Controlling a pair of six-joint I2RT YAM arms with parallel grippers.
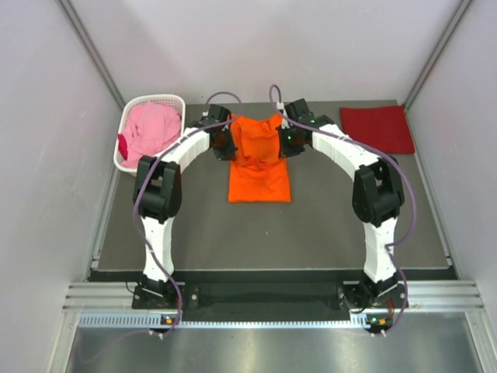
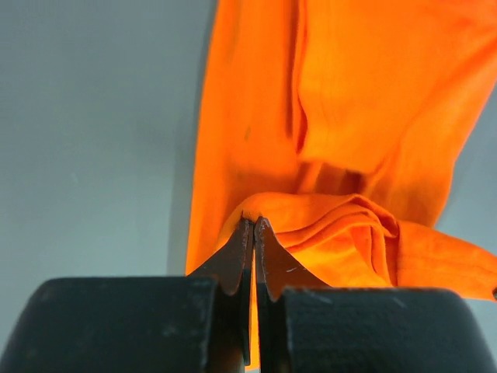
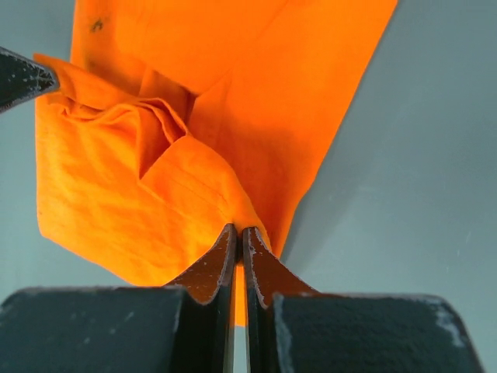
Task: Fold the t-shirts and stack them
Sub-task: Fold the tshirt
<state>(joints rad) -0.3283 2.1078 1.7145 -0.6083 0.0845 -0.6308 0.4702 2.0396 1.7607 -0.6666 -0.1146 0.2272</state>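
The bright orange t-shirt (image 1: 259,163) lies lengthwise in the middle of the table, its middle lifted and bunched. My left gripper (image 1: 223,138) is shut on that part's left side, the cloth pinched between its fingertips (image 2: 254,225). My right gripper (image 1: 293,138) is shut on the right side, cloth between its fingertips (image 3: 238,233). The orange t-shirt (image 2: 342,116) hangs in folds past both grippers and spreads flat on the grey table (image 3: 233,93). A dark red t-shirt (image 1: 377,128) lies folded flat at the back right. A pink t-shirt (image 1: 149,130) sits crumpled in the basket.
A white lattice basket (image 1: 158,101) stands at the back left corner of the dark table (image 1: 256,233). White walls close in the table on the left, right and back. Both arms arch over the table's sides toward the middle.
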